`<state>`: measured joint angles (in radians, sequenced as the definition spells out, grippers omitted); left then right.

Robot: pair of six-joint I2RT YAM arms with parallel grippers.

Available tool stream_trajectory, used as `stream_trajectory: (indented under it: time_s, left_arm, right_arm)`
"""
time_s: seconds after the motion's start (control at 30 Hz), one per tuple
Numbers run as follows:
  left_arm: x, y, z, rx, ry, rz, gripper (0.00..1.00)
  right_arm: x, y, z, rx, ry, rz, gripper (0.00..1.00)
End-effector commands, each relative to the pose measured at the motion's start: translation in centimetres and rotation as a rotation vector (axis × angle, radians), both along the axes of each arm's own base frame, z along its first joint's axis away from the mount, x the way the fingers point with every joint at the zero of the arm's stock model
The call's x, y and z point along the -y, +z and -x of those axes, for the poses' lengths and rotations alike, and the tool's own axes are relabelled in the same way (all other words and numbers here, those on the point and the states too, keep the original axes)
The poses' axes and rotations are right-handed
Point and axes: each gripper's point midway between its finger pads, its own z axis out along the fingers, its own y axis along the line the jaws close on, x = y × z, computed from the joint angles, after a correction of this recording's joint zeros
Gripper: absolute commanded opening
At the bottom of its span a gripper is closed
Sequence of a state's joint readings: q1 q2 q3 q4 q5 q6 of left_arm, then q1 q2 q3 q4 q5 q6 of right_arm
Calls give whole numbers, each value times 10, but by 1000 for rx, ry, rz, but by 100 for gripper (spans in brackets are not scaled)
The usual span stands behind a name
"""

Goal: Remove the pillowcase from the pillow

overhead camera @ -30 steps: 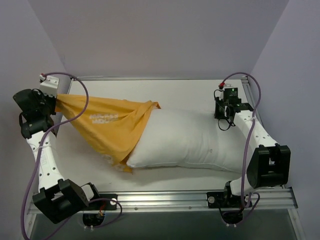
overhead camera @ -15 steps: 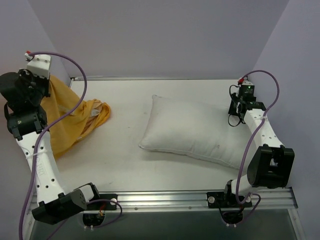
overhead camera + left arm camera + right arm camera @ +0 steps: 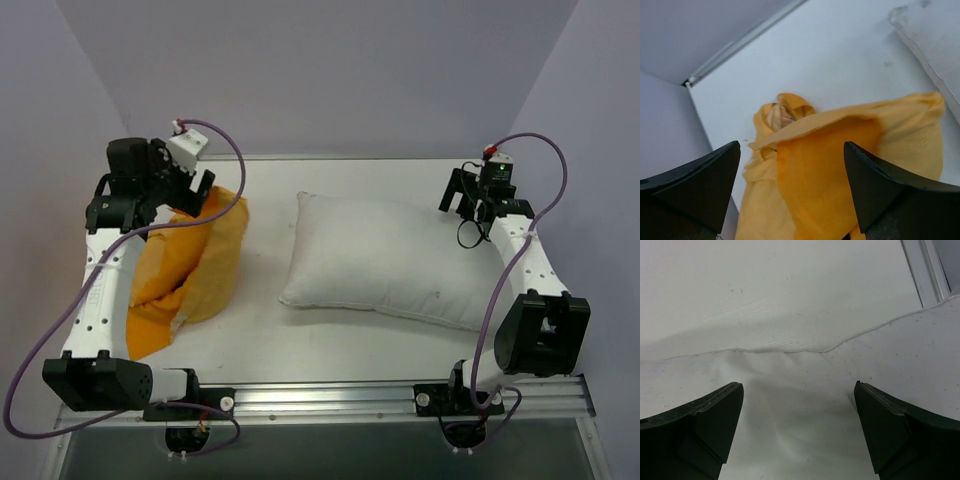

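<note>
**Orange-yellow fabric pillowcase [image 3: 195,265] lies heaped apart from the plump white rectangular pillow [image 3: 390,255]**

In the overhead view the pillowcase sits at the left of the frame. It is a crumpled, folded pile on the white table [image 3: 330,345], running from the upper left down toward the lower left beside the left arm. No print shows on the folds that face up. The left gripper [image 3: 791,145] hangs over the upper end of this pile. In its wrist view the two dark fingers [image 3: 695,185] stand wide apart at the lower corners and the orange cloth fills the space below and between them. The cloth is not pinched, so the jaws are spread and hold nothing. A corner of the pillow shows at the upper right of that view, clear of the cloth.

A strip of bare table separates the pile from the pillow, which lies flat across the centre and right of the overhead frame, completely uncovered.

At the upper right, the right gripper [image 3: 799,385] hovers over the pillow's far right end. Its wrist view shows its fingers [image 3: 695,430] spread wide above white fabric crossed by a thin seam [image 3: 790,351], gripping nothing.
</note>
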<state>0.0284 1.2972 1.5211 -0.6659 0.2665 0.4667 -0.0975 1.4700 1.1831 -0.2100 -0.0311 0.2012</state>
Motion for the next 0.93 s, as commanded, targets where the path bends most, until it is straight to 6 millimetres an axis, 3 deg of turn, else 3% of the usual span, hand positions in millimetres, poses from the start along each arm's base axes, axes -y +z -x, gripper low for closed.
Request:
stream_trajectory:
  time_s: [0.0,0.2,0.27,0.37,0.4,0.43,0.57,0.77,0.9]
  left_arm:
    - [39,-46,19,-204,-137,-35,94]
    - [2,-70,29,-254,68,-17,94]
    - [-20,-72,42,-264,134,7,94]
    - [-48,-93,63,-320,220,38,94]
    - [-55,-111,72,-362,241,39,94]
    - [-71,-115,81,-366,290,40,94]
    - [-101,-147,110,-420,397,22,94]
    - [-105,-168,136,-432,430,2,94]
    - [-99,-170,142,-437,427,23,94]
  right_arm:
    - [6,25,-1,46,-45,32,100]
    - [18,44,12,54,-125,82,100]
    - [19,47,16,58,-138,81,100]
    - [13,50,18,75,-135,68,100]
    - [13,54,19,85,-135,63,100]
    - [12,55,20,87,-136,60,100]
    - [8,60,25,115,-125,54,100]
    - [-2,55,27,126,-82,23,100]
    - [-7,55,29,137,-56,15,100]
